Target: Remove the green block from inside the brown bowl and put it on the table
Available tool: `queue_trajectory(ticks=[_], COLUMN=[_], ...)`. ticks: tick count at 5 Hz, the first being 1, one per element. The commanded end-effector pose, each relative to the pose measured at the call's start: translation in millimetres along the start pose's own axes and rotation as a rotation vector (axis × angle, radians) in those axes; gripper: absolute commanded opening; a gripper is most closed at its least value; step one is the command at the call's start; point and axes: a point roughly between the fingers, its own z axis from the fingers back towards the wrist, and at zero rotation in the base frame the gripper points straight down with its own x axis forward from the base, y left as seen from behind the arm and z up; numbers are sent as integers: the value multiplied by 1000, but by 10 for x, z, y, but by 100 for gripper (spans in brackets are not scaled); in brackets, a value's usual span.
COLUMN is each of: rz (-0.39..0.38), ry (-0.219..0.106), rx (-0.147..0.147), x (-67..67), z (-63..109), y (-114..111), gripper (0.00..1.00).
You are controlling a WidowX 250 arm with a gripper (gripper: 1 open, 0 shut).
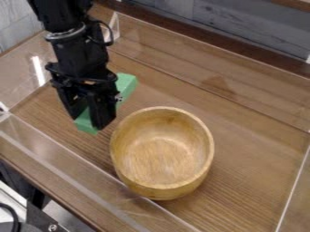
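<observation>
So the claw (pixel 92 107) is pinching the green block (pixel 111 93) between its dark fingers, pointing nearly straight down, and the block is sitting outside the brown bowl (pixel 164 150), off to the bowl's left and low over the surface (pixel 230 86). Whether the block's bottom corner is already touching the wood is hard to call, since the fingers are covering most of it. The bowl itself is looking empty, so the lifting-out part seems done and this looks like the set-down. Best bet here: be easing it straight down until the block is resting flat, then spreading the fingers only once it's supported, because it's tilting a bit in the grip and could tip or skid. Watch-outs are the bowl's thick rim just beside the claw and the clear acrylic wall (pixel 49 145) running along the near edge, so there's not much room for drifting sideways.
</observation>
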Motion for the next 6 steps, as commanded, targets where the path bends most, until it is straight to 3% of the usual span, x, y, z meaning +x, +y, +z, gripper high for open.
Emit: queue_trajectory(ticks=[1,6], rz=[-9,3], ry=[-40,-53], rx=[31,69], x=[34,50], z=[69,17], y=[19,84], gripper=[0,0])
